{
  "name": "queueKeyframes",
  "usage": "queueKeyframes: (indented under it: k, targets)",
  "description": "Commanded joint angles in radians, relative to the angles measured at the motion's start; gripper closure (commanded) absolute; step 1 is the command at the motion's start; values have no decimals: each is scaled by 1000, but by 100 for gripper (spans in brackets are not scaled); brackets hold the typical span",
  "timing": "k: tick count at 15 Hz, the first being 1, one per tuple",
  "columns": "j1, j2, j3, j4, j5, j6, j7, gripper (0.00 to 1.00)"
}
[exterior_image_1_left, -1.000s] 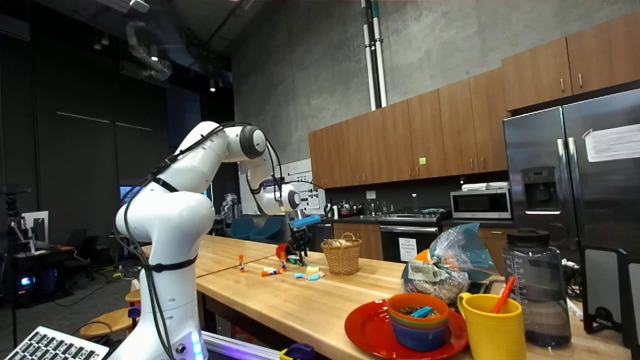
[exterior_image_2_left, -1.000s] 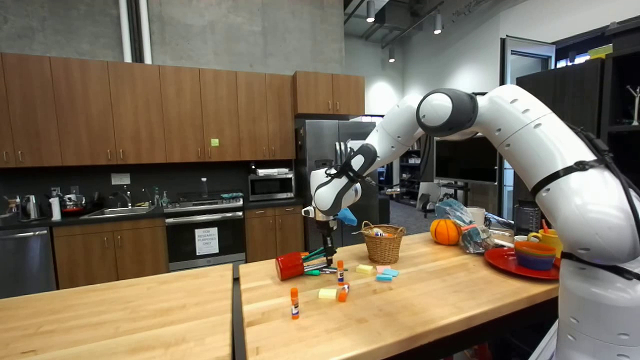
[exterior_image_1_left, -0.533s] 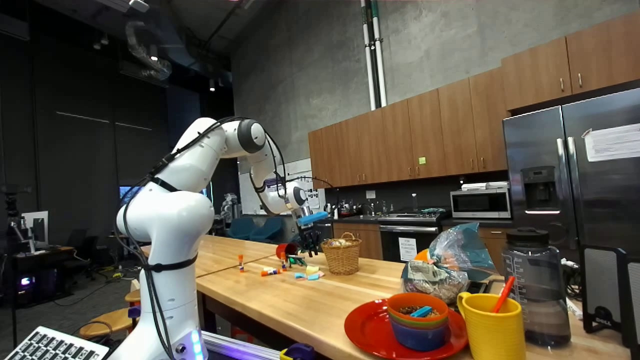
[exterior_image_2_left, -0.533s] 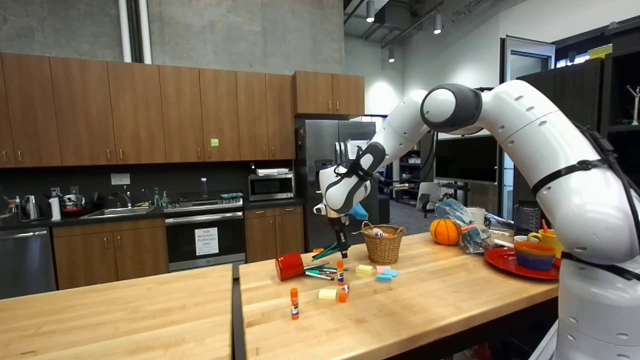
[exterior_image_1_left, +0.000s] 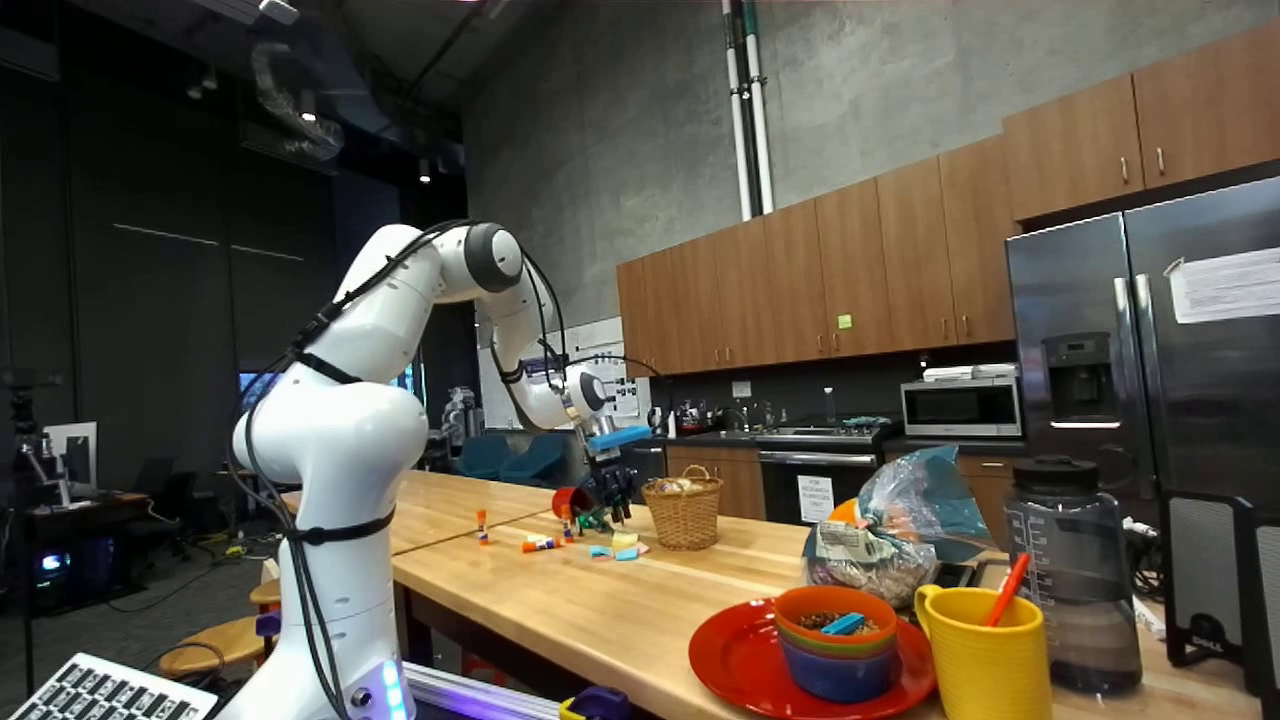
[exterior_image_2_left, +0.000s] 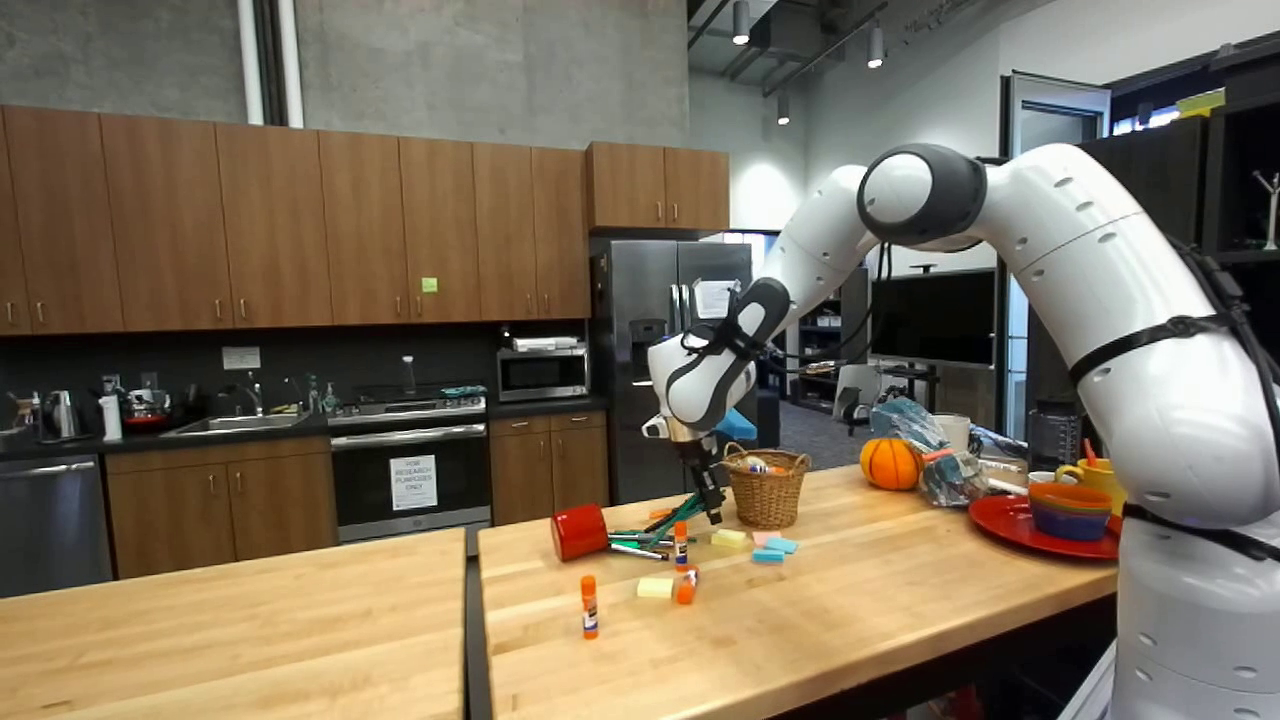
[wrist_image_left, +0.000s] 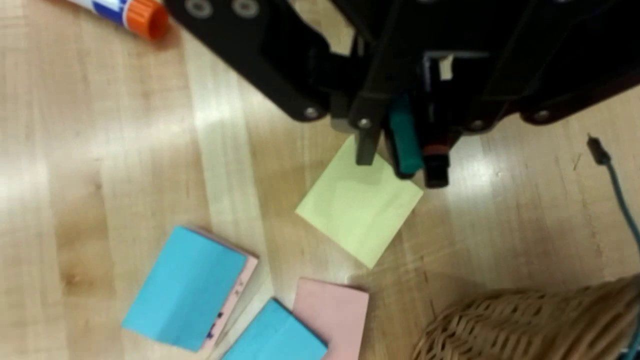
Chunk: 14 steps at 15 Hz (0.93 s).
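The step in hand, as far as could be judged, was carrying slim markers above the pale butcher-block table (exterior_image_2_left: 830, 590), and it called for height first. In an exterior view, dark green shafts (exterior_image_2_left: 688, 511) slanted from the fingertips down toward the loose heap of pens (exterior_image_2_left: 630, 546), so raising their low ends looked safer than a sideways drag. The upright glue stick with an orange cap (exterior_image_2_left: 681, 545) stood close by and could easily have been toppled. A slow wrist also seemed wise, since smooth barrels pinched together tend to roll.

The black two-finger gripper (exterior_image_2_left: 713, 515) stood narrow, closed on a round teal marker (wrist_image_left: 406, 137); a black-ended pen with a reddish band (wrist_image_left: 436, 172) lay alongside, apparently in the same pinch. The teal marker was near the table's far edge in that exterior view, between the tan wicker basket (exterior_image_2_left: 768, 495) and the red cylindrical cup (exterior_image_2_left: 578, 532), which lay on its side near the far-left corner. A square yellow paper note (wrist_image_left: 360, 205) lay flat below, seemingly untouched by the fingertips.
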Motion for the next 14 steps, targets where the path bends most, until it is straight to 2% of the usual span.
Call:
queueKeyframes:
  k: [1,3,7,8,11,14]
  targets:
    - [-5,-77,-3,-69,-33,-42,17,43]
    - [-5,-90,-1,-76,-32,-51,22,32]
    - [-7,-106,6,-77,-14,-40,41,5]
    - [-8,-108,9,-77,-5,-32,52,1]
    - [-3,-108,20,-79,16,8,123,0]
    - [-15,-111,57,-86,79,32,119,0]
